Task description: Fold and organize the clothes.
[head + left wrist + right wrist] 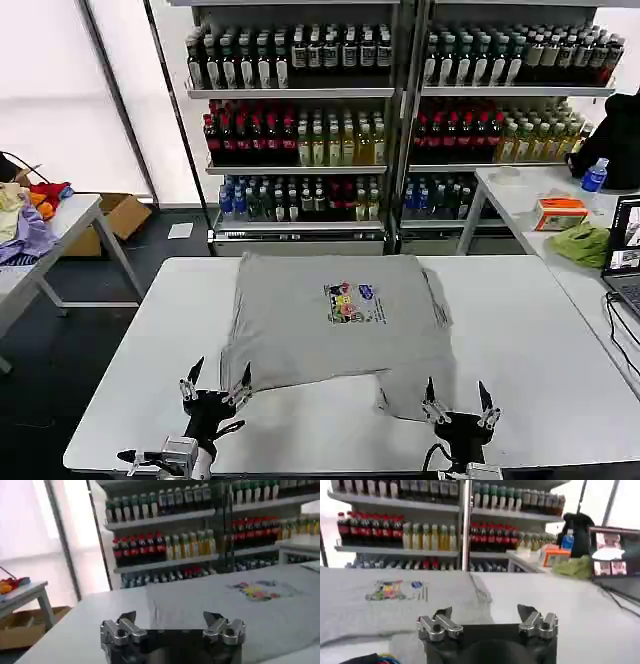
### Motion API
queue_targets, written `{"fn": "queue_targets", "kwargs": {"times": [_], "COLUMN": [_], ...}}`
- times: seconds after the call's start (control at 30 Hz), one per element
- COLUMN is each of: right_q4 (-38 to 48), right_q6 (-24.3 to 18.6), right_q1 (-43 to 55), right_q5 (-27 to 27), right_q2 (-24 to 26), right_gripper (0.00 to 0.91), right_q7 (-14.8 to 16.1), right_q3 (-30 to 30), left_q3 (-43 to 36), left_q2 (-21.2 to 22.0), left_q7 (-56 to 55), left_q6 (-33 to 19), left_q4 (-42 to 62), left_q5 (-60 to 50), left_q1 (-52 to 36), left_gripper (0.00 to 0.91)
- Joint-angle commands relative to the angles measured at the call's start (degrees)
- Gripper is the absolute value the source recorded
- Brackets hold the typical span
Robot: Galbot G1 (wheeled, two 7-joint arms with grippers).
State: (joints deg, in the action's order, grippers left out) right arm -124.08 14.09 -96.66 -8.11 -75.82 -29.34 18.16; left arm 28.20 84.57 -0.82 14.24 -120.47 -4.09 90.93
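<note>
The clothes are one light grey short-sleeved shirt with a small multicoloured chest print, lying on the white table, partly folded, a sleeve flap hanging toward the near right. The print also shows in the left wrist view on the shirt and in the right wrist view on the shirt. My left gripper stands open at the shirt's near-left hem, nothing between its fingers. My right gripper is open just right of the near-right flap, also holding nothing. In the wrist views, the left gripper and right gripper both gape wide.
Shelves of bottled drinks stand behind the table. A side table at left carries lavender and orange garments. At right, another table bears a lime-green cloth, an orange box, a bottle and a laptop. A cardboard box sits on the floor.
</note>
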Motion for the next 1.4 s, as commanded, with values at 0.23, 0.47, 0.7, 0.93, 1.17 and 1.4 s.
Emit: {"fn": "queue_targets", "kwargs": {"times": [0.23,0.47,0.7,0.93,1.17,1.4], "right_q4": [2.2,3.5,4.2,4.8,5.0,5.4], "right_q6": [1.6,1.6,2.2,2.5,2.7,2.7], "right_q1": [0.4,0.7,1.0,1.1,1.1,0.8], "right_q5": [-2.2,-2.2,-2.5,-2.6,-2.8,-3.0], "right_q2": [-0.8,-1.3,-1.6,-1.5,-1.5,-1.5], "right_gripper": [0.907,0.907,0.907,0.907,0.373,0.000], "right_q7": [-0.5,-0.4,-0.3,-0.2,-0.1,0.4], "right_q3": [-0.5,-0.8,-1.2,-1.1,-1.2,-1.3], "left_q3": [0.6,0.8,0.6,0.6,0.3,0.2], "left_q2": [-0.3,-0.7,-1.0,-1.5,-1.6,-1.8], "left_q7": [0.2,0.2,0.8,1.3,1.4,1.3], "left_q6": [2.3,2.9,5.5,8.9,10.3,10.9], "left_q4": [5.1,5.8,4.9,3.7,4.3,4.6], "left_q5": [-0.2,0.9,1.6,8.2,9.0,8.9], "left_q1": [-1.4,-1.7,-1.4,-1.6,-1.7,-1.5], "left_gripper": [0.907,0.907,0.907,0.907,0.050,0.010]}}
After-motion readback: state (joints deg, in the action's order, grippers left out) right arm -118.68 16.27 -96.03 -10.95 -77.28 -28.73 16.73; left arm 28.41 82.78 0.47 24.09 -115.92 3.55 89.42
